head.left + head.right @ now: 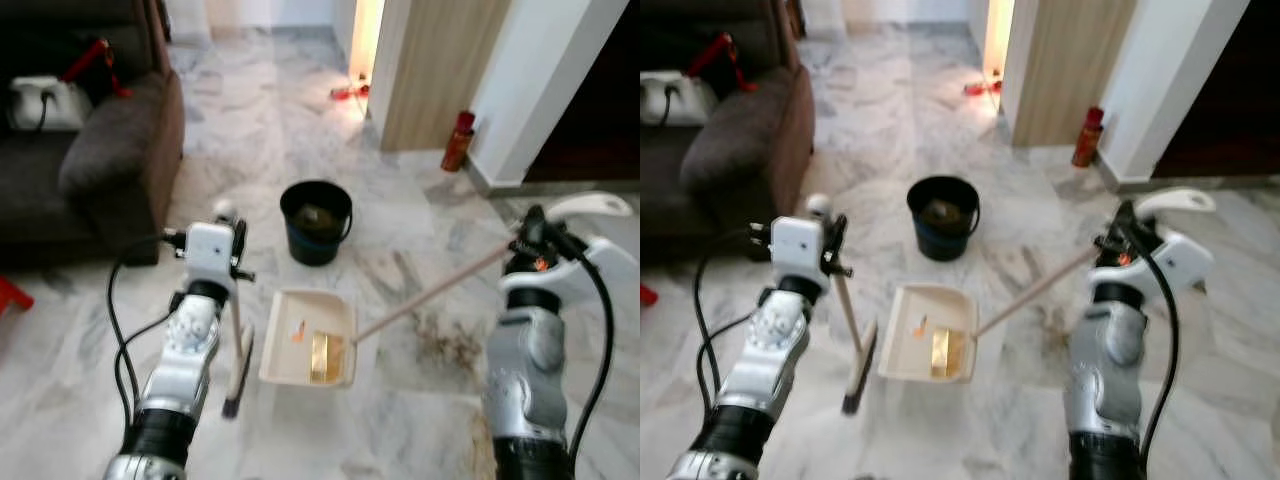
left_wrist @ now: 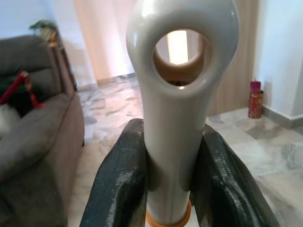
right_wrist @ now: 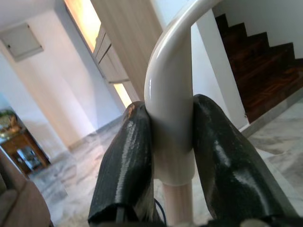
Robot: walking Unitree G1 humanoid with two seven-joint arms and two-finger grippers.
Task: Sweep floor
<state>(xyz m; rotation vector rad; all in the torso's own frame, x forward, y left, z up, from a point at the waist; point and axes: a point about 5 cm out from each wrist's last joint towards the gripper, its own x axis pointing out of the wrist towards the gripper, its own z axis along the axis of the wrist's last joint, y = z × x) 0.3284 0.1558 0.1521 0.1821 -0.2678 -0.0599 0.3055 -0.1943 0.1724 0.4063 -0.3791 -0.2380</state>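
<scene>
My left gripper (image 1: 232, 250) is shut on the pale handle of a broom (image 1: 238, 340), just under its looped top (image 2: 177, 47). The broom stands nearly upright, with its dark brush (image 1: 858, 372) on the marble floor. My right gripper (image 1: 535, 238) is shut on the curved white end (image 3: 170, 94) of a long-handled dustpan. The cream dustpan (image 1: 290, 355) is held up off the floor between my arms, holding a yellow piece (image 1: 320, 355) and a small orange scrap. Brown dirt (image 1: 445, 342) is scattered on the floor to the right of the pan.
A black bucket (image 1: 316, 222) with rubbish inside stands just beyond the dustpan. A dark sofa (image 1: 110, 150) is at the left, with a white appliance (image 1: 40, 100) on it. A red canister (image 1: 458, 140) stands by the wall corner, and stairs (image 3: 265, 71) rise at the right.
</scene>
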